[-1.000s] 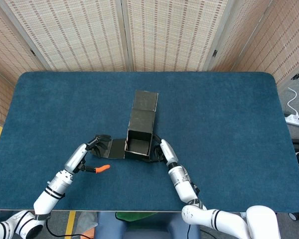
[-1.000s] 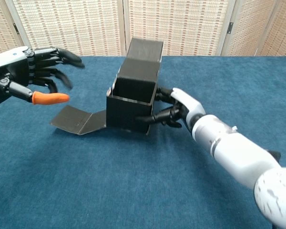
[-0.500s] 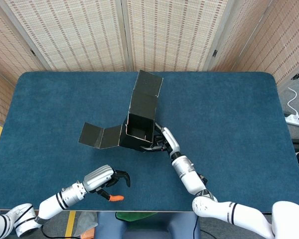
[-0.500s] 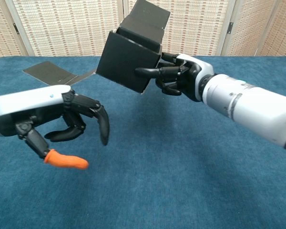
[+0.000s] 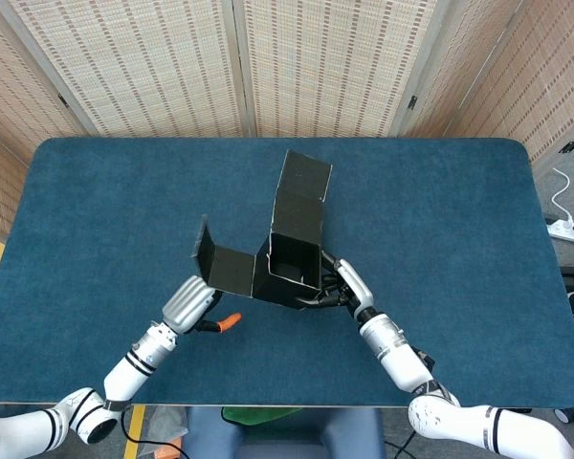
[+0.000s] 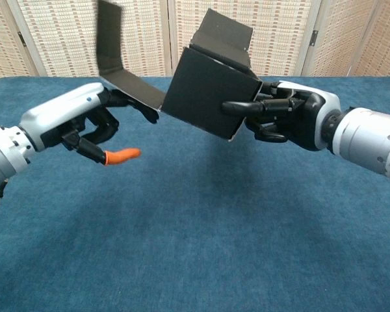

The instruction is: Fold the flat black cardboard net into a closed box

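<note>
The black cardboard box point(image 5: 293, 264) point(image 6: 210, 91) is partly folded and hangs tilted above the blue table. Its mouth is open and its lid flap point(image 5: 305, 181) point(image 6: 229, 29) stands up at the back. My right hand point(image 5: 345, 288) point(image 6: 290, 119) grips the box by its right wall, thumb across the front. A long side flap point(image 5: 222, 267) point(image 6: 120, 62) sticks out to the left, its end panel bent upward. My left hand point(image 5: 193, 303) point(image 6: 80, 123), with an orange thumb tip, reaches under this flap; its fingers point(image 6: 138, 104) touch the underside, thumb apart below.
The blue felt table point(image 5: 440, 220) point(image 6: 201, 247) spreads all around. Folding screens point(image 5: 316, 57) stand behind its far edge. A white power strip point(image 5: 572, 229) lies on the floor at the right.
The right hand has carried the box right and higher. The left hand moved down from above to beneath the side flap, whose end panel now stands up.
</note>
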Robot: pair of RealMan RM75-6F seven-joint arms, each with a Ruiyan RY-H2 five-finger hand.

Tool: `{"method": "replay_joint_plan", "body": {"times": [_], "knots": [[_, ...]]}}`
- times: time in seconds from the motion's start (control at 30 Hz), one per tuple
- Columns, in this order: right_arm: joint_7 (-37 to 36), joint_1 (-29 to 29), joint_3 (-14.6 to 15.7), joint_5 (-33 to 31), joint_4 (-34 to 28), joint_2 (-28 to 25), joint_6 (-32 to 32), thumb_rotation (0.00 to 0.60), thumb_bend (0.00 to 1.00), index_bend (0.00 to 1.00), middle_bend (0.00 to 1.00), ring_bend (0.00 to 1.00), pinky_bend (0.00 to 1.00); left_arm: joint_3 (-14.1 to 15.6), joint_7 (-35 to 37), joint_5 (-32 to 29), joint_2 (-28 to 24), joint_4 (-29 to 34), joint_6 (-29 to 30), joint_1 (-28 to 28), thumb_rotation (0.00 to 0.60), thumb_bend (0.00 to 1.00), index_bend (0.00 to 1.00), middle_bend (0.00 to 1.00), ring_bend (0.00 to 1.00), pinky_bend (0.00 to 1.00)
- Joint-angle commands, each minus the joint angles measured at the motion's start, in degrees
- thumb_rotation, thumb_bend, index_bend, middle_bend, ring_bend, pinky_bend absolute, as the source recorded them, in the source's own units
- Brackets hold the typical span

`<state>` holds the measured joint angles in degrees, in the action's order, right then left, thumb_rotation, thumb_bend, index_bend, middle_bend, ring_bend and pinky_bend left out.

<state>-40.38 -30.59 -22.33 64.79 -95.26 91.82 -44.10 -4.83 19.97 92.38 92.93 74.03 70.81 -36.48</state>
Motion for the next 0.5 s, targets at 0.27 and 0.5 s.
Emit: {"method": "replay_joint_plan", "body": {"times": [0.27,0.5], "knots": [[-0.6,0.2,3.3,3.0,0.5,0.4,0.5,0.6,0.25,0.54,0.61,0.77,1.0,-1.5,-1.9,7.2,-0.4,-4.1,12.2,0.8,0.6,0.38,0.4,0.44,0.87,0.93],[-0.9,-0.5,4.7,4.4,1.5,2.0,0.1,0.6,0.25,0.54,0.6,0.77,1.0,-1.4,-3.1,9.8,-0.7,-3.9,13.2,-1.2,0.6,0.37,0.39,0.44,0.87,0.93]]}}
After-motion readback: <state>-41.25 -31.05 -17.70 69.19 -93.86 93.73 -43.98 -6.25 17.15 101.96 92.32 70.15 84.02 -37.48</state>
